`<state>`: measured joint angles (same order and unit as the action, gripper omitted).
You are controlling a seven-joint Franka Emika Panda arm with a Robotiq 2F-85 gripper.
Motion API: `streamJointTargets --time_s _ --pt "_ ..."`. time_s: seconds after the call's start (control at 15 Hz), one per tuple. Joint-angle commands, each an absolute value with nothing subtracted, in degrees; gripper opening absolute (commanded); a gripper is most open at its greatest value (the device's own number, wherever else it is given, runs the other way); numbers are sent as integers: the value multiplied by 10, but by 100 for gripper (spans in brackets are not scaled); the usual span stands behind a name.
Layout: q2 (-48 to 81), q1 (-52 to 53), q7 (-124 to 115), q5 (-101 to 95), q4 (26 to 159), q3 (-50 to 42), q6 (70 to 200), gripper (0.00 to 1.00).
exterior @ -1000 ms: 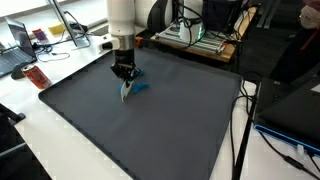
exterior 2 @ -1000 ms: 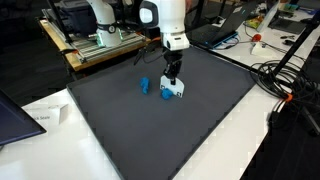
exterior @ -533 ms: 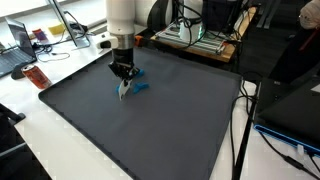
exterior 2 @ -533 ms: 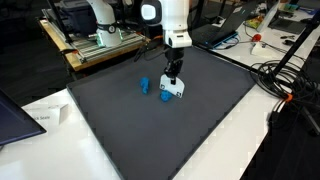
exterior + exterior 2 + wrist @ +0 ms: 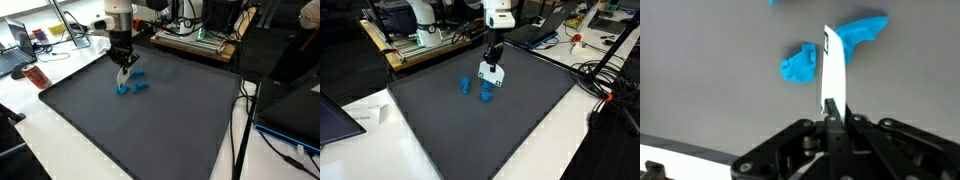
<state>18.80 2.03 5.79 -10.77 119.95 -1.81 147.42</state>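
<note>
While the tool [image 5: 830, 116] pinches the thin white card [image 5: 834, 62] above the mat [image 5: 710, 95], I'd keep it vertical, slow, clear of the blue block [image 5: 800, 67] below.

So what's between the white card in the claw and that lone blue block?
Nothing: in an exterior view only bare mat separates the white card from that blue block.

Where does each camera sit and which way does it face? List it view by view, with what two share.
Exterior view: raised, off one corner of the dark grey mat, looking down across it to cluttered desks; white arm and jaws show.
Exterior view: raised, off another corner, looking down across it; arm and jaws show.
Wrist view: above the jaws, looking down the thin white plate they grip.
Shared: all show that plate and blue plastic pieces.
</note>
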Motion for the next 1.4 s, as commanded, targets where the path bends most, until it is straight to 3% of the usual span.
streamJointTargets --time_s 0.0,0.6,1.33 --pt "157 44 -21 -166 1211 -45 1425 1" --pt "170 113 -286 -359 1191 -72 1348 1" --pt "226 130 -441 -436 1140 -47 1239 1"
